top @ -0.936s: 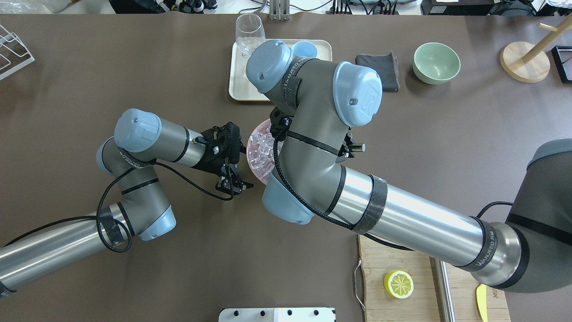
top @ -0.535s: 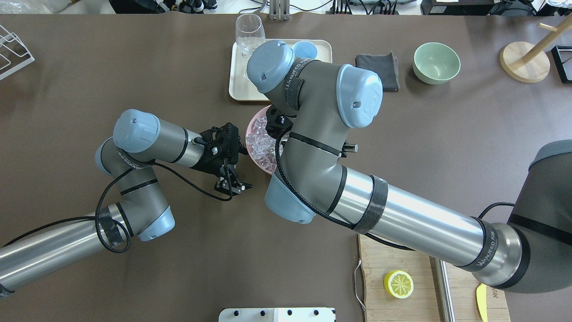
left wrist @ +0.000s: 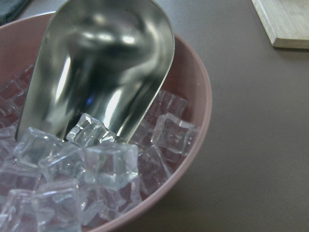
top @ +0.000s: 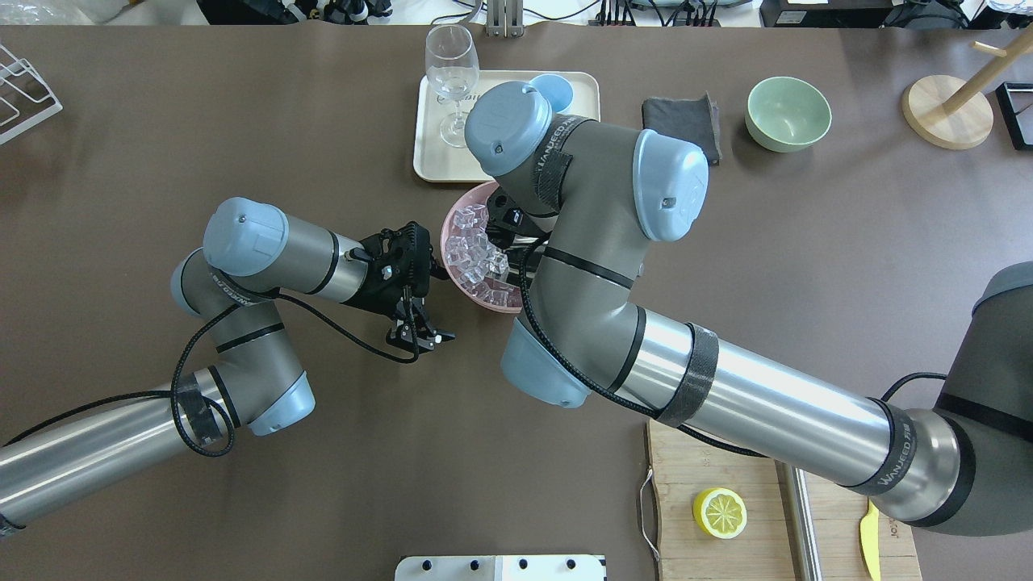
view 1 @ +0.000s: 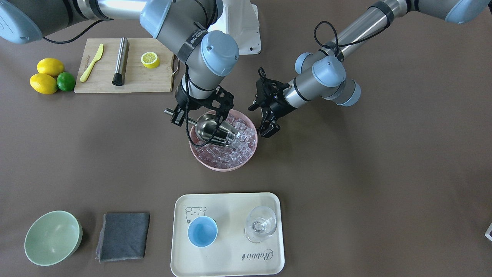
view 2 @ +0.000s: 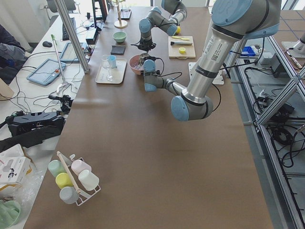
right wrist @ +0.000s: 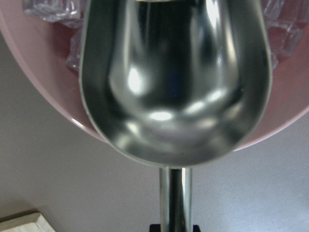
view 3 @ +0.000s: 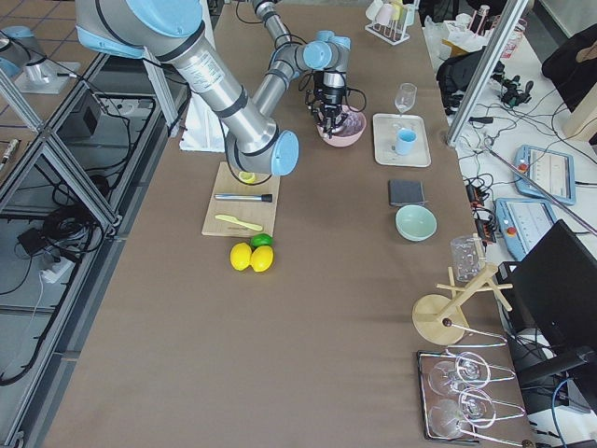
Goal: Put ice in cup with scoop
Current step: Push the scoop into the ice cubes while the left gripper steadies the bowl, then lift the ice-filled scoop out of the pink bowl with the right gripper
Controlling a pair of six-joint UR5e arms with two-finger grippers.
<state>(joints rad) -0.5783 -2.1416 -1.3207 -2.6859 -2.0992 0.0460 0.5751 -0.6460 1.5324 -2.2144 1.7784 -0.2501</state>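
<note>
Now: right pincer (view 1: 183, 117) clamped on scoop (view 1: 209, 129) handle; trough dug into ice (view 1: 230, 154) in pink bowl (view 1: 223, 168), long axis pointing toward left arm. Cup (view 1: 202, 231) on tray (view 1: 230, 207) beyond bowl, well apart. Left pincer (view 1: 268, 129) apart, empty, just beside bowl.

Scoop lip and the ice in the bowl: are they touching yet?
Touching. The left wrist view shows the scoop with its front lip down among the ice in the pink bowl, cubes pressed against its edge.
</note>
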